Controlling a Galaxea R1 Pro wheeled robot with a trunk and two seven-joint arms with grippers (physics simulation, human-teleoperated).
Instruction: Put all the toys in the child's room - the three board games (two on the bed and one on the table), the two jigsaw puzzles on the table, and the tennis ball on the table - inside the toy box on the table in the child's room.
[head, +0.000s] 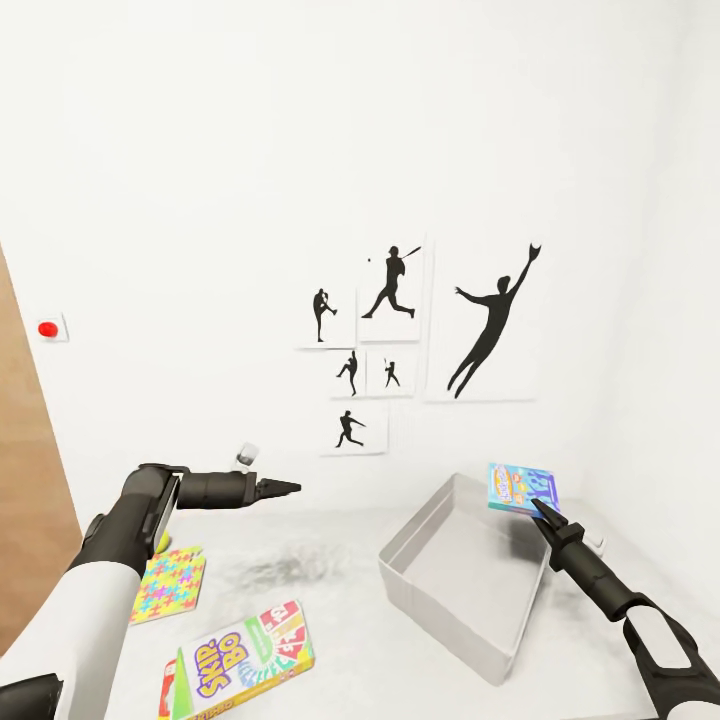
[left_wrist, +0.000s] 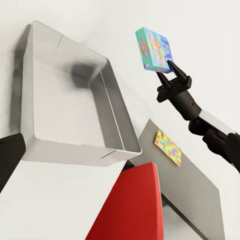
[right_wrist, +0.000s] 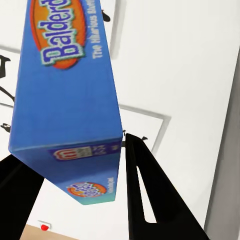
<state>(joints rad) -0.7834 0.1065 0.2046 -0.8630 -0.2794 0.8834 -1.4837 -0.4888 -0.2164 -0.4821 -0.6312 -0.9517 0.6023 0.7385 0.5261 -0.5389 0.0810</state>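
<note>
Right hand (head: 541, 511) pinches the blue game (head: 522, 488) by its lower edge above the toy box (head: 420, 545) far rim, so bring it inward and low before releasing (left hand (head: 290, 489) looks open, empty, hovering over desk (head: 330, 575)).

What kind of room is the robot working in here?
Probably a child's bedroom or playroom: black baseball-player silhouette pictures hang on the white wall, and game boxes such as the Skip-Bo box and a jigsaw puzzle box lie on the table beside a grey toy box.
</note>
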